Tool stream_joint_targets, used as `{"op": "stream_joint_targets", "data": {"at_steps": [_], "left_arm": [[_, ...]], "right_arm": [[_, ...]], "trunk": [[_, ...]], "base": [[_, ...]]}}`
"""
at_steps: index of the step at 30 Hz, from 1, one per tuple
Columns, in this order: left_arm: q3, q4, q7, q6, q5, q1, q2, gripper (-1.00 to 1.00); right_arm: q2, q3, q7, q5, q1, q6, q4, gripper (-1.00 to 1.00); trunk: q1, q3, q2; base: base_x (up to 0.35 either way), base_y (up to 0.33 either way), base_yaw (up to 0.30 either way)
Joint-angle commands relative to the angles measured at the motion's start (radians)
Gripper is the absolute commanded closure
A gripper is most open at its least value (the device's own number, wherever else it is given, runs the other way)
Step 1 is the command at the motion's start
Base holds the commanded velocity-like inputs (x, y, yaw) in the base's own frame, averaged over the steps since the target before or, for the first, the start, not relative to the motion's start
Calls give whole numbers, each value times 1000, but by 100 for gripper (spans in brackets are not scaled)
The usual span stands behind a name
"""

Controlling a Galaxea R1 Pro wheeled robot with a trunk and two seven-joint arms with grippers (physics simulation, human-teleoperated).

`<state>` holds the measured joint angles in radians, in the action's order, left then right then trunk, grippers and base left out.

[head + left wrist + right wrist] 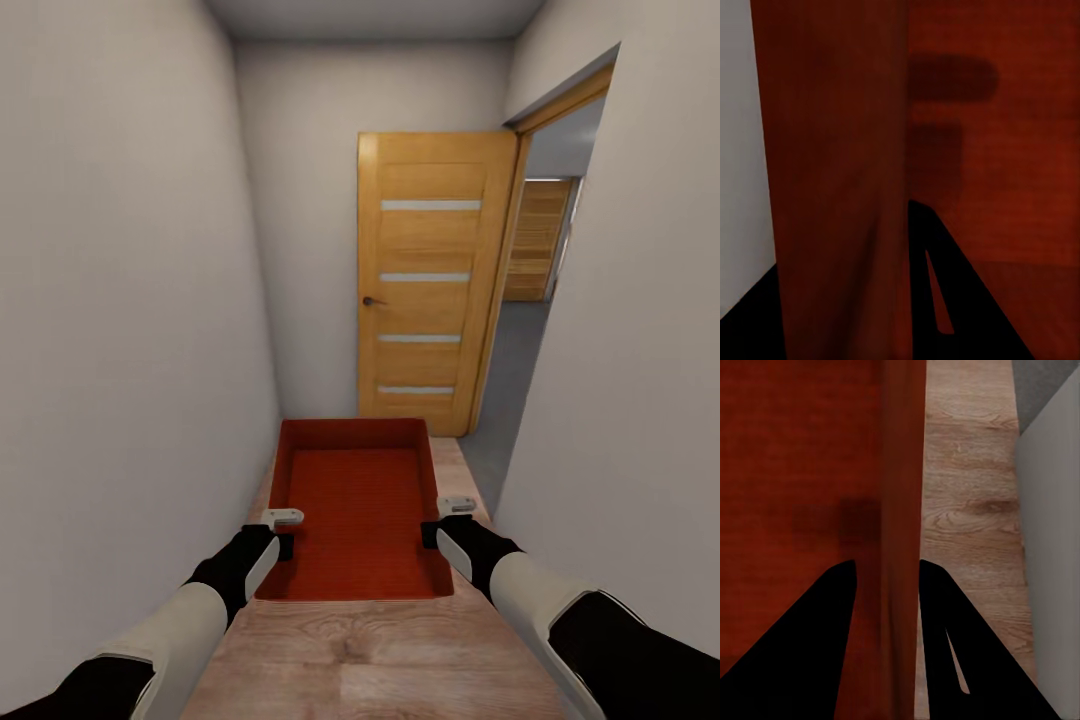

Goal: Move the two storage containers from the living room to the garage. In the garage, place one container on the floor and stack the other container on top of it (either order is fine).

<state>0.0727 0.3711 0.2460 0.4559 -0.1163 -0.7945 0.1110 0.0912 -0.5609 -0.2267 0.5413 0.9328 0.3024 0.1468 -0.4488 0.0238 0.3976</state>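
White walls (130, 300) hem the corridor; doorway (520, 330) open right.

A narrow corridor runs between plain white walls (120, 300). Its light wood-plank floor (370, 660) leads to an orange wooden door with four frosted glass strips (430, 290), swung open beside a doorway with grey flooring (515, 370) beyond.

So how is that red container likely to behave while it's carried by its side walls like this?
The storage container looks rigid: its thin walls stay straight with the left gripper and right gripper each clamped over one. Lidless and empty, it is probably light. With a hold only on the thin rims, it might tilt or slip if jolted.
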Motion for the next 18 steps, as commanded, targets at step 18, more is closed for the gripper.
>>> {"op": "stream_joint_targets", "data": {"at_steps": [18], "left_arm": [[27,2,7,6,-20,0,-15,100]], "right_arm": [[-1,-7,1,35,1,2,4,100]], "trunk": [[-1,2,2]], "base": [[322,0,0]]}}
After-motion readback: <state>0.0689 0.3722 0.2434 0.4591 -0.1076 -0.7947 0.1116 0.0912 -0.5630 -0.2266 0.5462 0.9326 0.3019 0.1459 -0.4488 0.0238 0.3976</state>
